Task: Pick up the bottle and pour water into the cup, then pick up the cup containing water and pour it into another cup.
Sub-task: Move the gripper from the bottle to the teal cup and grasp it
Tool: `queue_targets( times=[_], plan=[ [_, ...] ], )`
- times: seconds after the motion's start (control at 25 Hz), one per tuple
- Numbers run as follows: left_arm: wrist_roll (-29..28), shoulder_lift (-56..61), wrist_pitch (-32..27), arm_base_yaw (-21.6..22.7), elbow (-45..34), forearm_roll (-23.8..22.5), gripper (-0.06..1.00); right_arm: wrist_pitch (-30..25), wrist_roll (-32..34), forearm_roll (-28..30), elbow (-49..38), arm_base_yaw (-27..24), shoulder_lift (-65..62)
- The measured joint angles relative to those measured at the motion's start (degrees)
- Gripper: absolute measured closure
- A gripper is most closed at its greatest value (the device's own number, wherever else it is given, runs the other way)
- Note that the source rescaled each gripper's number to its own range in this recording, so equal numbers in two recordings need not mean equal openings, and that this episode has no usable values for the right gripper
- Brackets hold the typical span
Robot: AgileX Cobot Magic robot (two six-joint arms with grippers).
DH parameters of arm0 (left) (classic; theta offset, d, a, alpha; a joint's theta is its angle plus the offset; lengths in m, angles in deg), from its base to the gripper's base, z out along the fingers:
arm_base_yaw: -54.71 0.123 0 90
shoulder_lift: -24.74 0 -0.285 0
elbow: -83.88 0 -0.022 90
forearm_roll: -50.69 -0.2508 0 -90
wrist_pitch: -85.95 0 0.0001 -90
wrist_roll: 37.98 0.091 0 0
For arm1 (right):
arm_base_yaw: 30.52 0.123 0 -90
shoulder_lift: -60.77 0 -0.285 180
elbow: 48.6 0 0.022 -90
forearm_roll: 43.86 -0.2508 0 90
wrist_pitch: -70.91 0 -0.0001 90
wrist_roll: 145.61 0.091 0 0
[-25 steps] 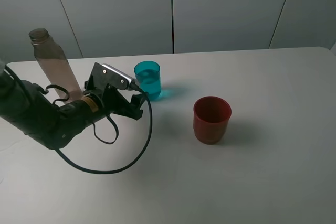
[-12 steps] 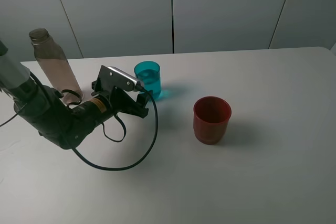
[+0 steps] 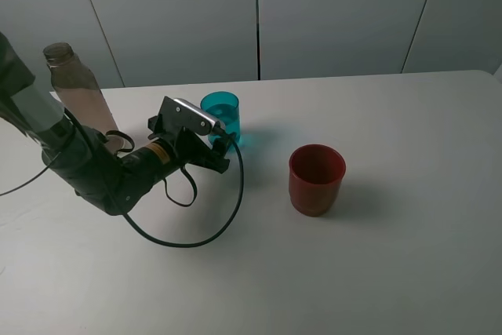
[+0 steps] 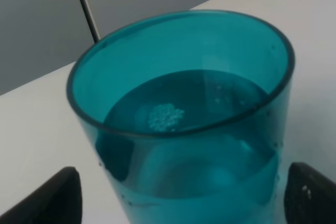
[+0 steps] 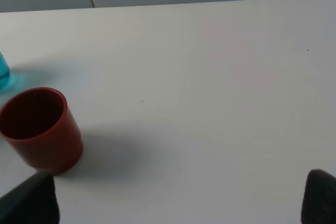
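Cup (image 4: 178, 129) now between left jaws, spread wide, not pinching; arm (image 3: 110, 174) advanced.

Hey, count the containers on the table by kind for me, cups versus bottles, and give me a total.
Cups: 2 (translucent teal plastic tumbler, opaque red plastic cup)
Bottles: 1 (tall smoky clear plastic bottle)
Total: 3
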Motion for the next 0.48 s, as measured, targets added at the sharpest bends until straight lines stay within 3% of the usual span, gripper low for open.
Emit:
queue_targets(
  times=[0.48],
  plan=[
    [0.1,-4.6,0.8,1.0,5.2,-3.3,0.00,0.0,0.0,0.0,0.0,0.0,0.0]
  ],
)
